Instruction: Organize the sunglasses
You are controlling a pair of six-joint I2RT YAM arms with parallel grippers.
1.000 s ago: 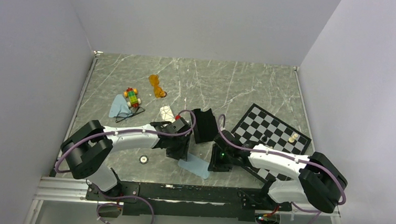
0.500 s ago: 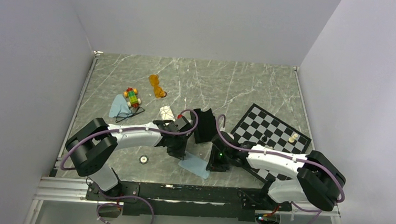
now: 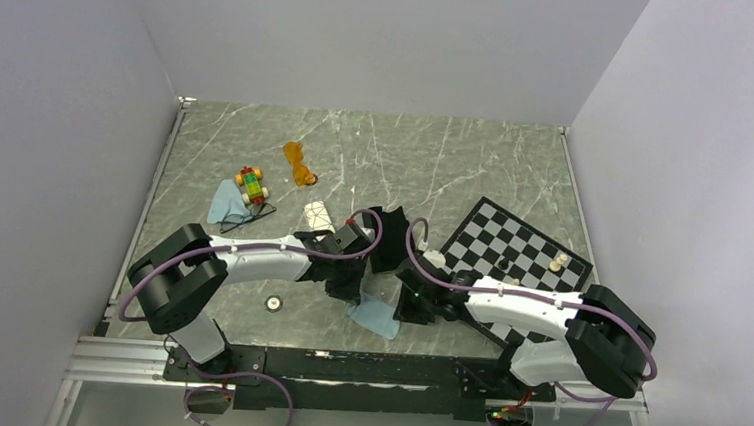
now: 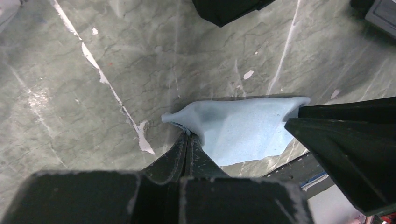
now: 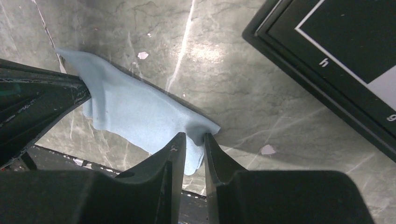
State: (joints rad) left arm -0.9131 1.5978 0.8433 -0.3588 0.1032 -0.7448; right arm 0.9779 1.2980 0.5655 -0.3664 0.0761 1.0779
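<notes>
The orange translucent sunglasses [image 3: 299, 164] lie at the back of the table. The thin black wire sunglasses [image 3: 250, 215] lie at the left, next to a blue cloth [image 3: 221, 202]. Both pairs are far from the grippers. A second light blue cloth [image 3: 377, 313] lies between my two grippers near the front. My left gripper [image 3: 356, 284] is shut on one corner of this cloth [image 4: 238, 130], fingertips together [image 4: 188, 137]. My right gripper [image 3: 405, 303] is closing on the opposite corner [image 5: 135, 112], its jaws [image 5: 194, 137] still slightly open.
A black oblong pouch lies flat just behind the grippers. A white patterned case [image 3: 319, 213] lies to its left. A colourful toy car [image 3: 251, 184] is at the left. A chessboard [image 3: 520, 258] with a few pieces is on the right, and a small round disc [image 3: 272, 304] in front.
Both grippers have moved closer together. The light blue cloth, flat on the table before, still lies mostly flat between them.
</notes>
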